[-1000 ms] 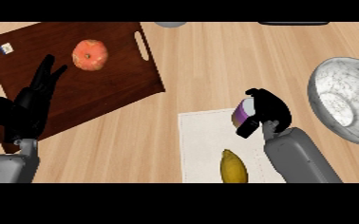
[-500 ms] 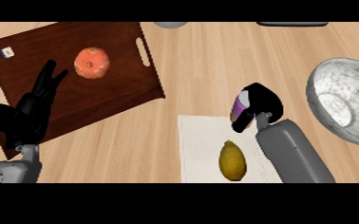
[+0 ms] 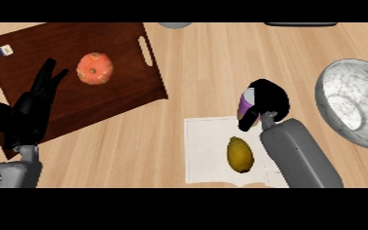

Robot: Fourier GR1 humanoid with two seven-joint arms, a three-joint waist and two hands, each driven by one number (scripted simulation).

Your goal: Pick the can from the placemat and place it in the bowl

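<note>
Metal, purple-banded can [image 3: 247, 108]: rigid, light, probably slick; right hand [image 3: 268, 97] fingers curl round its side, sensibly mid-height.

Right hand to bowl: we see only bare counter [image 3: 305, 73] between the right hand [image 3: 269, 97], curled round the can [image 3: 247, 107], and the bowl [image 3: 343, 102].
Bowl: it lies at the counter's right edge, its hollow open from above.
Placemat [image 3: 208, 151]: a yellow fruit [image 3: 239, 154] lies on it, between the can and the counter's near edge, just beside the right forearm [image 3: 298, 156].
Middle: we see a broad bare strip between the tray [image 3: 137, 87] and the placemat.
Left side: the tray takes it up, bearing an orange fruit [image 3: 95, 68]; the left hand [image 3: 32, 109] rests open over the tray's near left corner.
Far edge: a grey round thing [image 3: 174, 25] and a dark flat thing [image 3: 300, 24], both well apart from the hands.
</note>
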